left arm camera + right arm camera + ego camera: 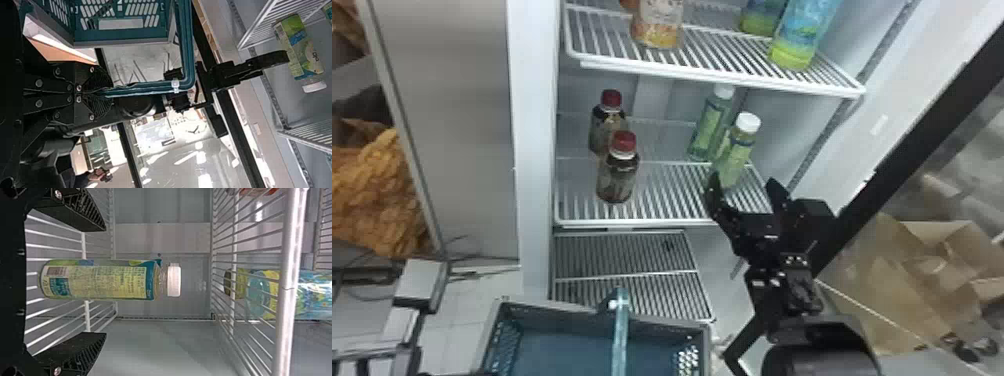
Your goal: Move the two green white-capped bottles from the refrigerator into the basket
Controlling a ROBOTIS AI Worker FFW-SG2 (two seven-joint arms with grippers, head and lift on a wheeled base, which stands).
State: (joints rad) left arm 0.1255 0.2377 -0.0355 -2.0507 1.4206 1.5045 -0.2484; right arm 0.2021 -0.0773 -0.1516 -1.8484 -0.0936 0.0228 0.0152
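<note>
Holding right pincer (745,186) released, facing front green bottle (738,150), upright on refrigerator shelf (662,221) toward two o'clock in head view; seeing rear green bottle (710,129) near one o'clock; grasping basket handle (620,340) with left pincer (107,94), keeping basket (557,308) toward seven o'clock

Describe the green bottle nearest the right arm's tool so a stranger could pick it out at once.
In the refrigerator, find the shelf holding four bottles and look right. The front green bottle stands there, just beyond the right arm's tool. Its white cap separates it from the red-capped bottles; its green twin stands farther back and left.
</note>
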